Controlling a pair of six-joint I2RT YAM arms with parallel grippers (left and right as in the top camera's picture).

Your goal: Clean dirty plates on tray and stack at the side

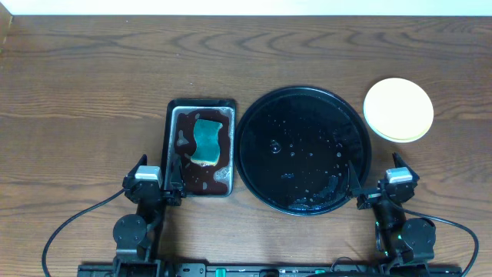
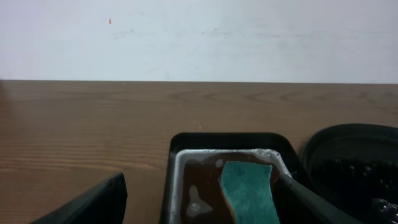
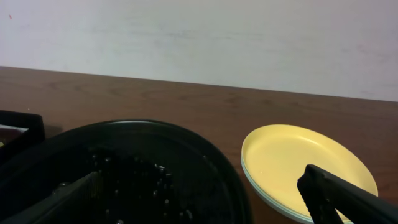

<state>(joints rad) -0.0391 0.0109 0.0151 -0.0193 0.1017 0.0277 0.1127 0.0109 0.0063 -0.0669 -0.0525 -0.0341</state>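
You have bare table (image 1: 84,100) left of the pan (image 1: 201,102) and along the far edge. The pan sits just beside the tray (image 1: 304,115), with only a narrow gap between them. The stacked plates (image 1: 398,109) crowd the tray's far right rim.

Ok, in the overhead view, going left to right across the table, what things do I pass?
Rectangular black pan with the green sponge lying in its brown liquid → large round black tray → stack of plates, pale yellow one on top.
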